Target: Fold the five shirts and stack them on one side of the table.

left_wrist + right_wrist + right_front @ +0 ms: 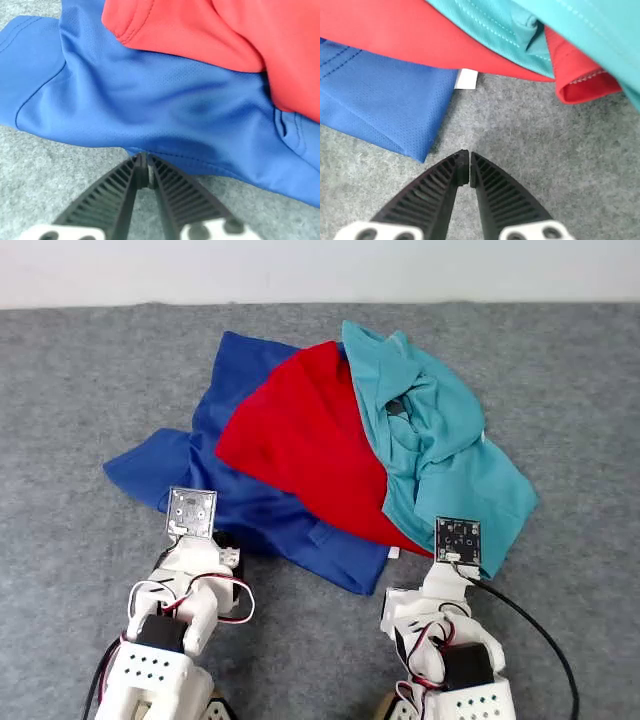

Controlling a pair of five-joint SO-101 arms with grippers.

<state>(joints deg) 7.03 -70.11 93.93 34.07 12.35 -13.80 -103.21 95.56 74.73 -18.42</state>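
The left arm [190, 585] sits folded low at the table's [70, 390] near edge, its wrist over the blue shirt [250, 510]. The left gripper [143, 161] is closed, tips meeting right at that shirt's hem; whether any cloth is pinched cannot be told. The red shirt [300, 440] lies on the blue, and the teal shirt [440, 440] overlaps the red. The right arm [440, 610] is folded likewise, and the right gripper [470, 159] is closed on nothing above bare grey felt, near a white tag [466, 79].
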